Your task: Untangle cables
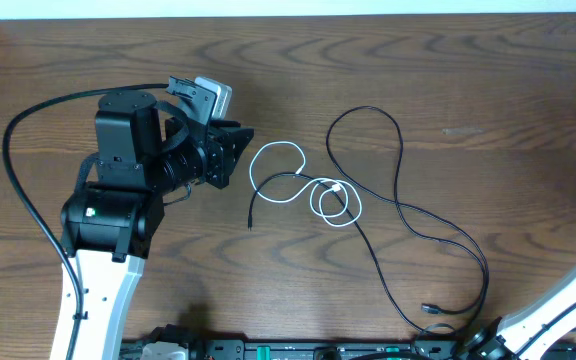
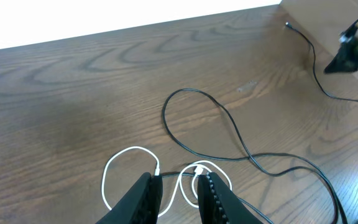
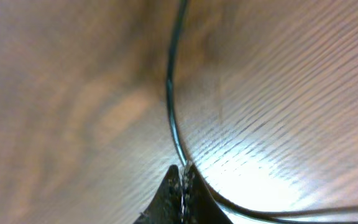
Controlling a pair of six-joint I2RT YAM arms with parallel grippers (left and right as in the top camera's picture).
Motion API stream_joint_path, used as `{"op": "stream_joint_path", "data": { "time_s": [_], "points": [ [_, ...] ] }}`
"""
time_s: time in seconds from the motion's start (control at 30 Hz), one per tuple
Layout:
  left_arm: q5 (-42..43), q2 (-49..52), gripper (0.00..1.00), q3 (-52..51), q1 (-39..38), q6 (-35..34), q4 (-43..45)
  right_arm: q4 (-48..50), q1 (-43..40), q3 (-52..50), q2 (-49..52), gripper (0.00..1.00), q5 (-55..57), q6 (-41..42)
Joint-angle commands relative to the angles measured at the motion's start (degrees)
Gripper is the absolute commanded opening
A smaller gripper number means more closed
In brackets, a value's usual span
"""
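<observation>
Cables sit mid-bench [image 1: 468, 60]. The white cable [image 1: 336, 188] makes two small loops just right of the left claw. The long black cable [image 1: 399, 170] throws one big loop above them, crosses through the white loops, then trails toward the lower right edge, with its plug end [image 1: 430, 310] lying there.

Left claw [image 2: 178, 182]: jaws a narrow gap apart, nothing between them; it hovers over the white loops.
Right claw [image 3: 182, 177]: pinched fully together on the black cable, low above the bench.

Handling, my judgement:
- Both cords are thin, light and limp, so there is no stiffness to push with — pulling only.
- Where they cross, a pull on one will likely drag the other's loops along.
- The jackets look smooth, so a thin cord may slide through a loose pinch.
- The plugs are the only bulky parts and could snag inside a loop.

Best holds: the white cable on a free arc away from the crossing, and the black one on a plain run — as the right claw has it.
</observation>
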Motion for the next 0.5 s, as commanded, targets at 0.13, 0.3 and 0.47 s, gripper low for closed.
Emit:
{"op": "stream_joint_path", "data": {
  "time_s": [0.13,0.3,0.47],
  "points": [
    [-0.3,-0.6,0.25,-0.1,-0.2,1.0,-0.2,-6.3,-0.7,13.9,-8.1,0.07,-2.6,2.9],
    [-0.3,-0.6,0.25,-0.1,-0.2,1.0,-0.2,-6.4,-0.8,13.6,-8.0,0.78,0.6,3.1],
    [-0.3,-0.6,0.25,-0.1,-0.2,1.7,0.0,-4.7,-0.7,12.5,-5.6,0.95,4.6,4.0]
  ]
}}
